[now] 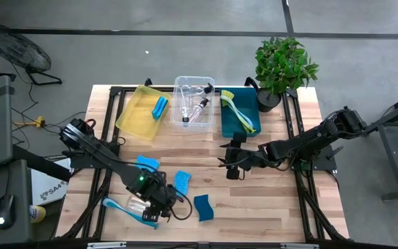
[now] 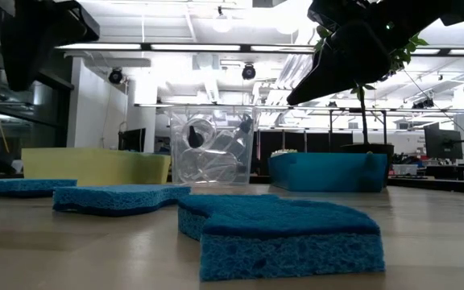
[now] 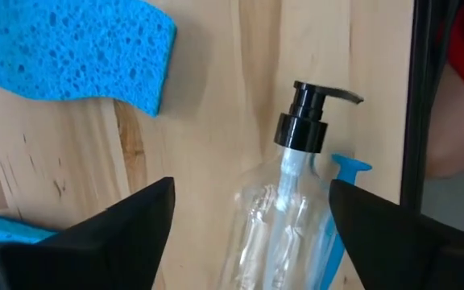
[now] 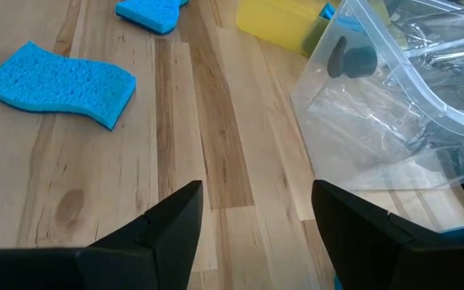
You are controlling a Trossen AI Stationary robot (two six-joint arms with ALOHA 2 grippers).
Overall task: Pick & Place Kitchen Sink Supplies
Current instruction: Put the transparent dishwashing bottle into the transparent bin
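Observation:
A clear bottle (image 3: 276, 213) with a black pump top (image 3: 304, 121) lies on its side on the wood near the table's front left. A blue brush (image 3: 343, 173) lies close beside it. My left gripper (image 3: 250, 189) points steeply down over the bottle (image 1: 135, 205), open, one finger on each side of its body and apart from it. Three blue sponges (image 1: 147, 163) (image 1: 183, 181) (image 1: 204, 207) lie flat on the table nearby. My right gripper (image 4: 256, 197) hangs open above bare wood right of the middle (image 1: 230, 162), holding nothing.
Along the far side stand a yellow bin (image 1: 133, 117) with a blue item inside, a clear bin (image 1: 188, 83) holding a bottle, and a teal bin (image 1: 230, 124) holding a yellow-green brush. A potted plant (image 1: 282, 62) stands at the far right corner.

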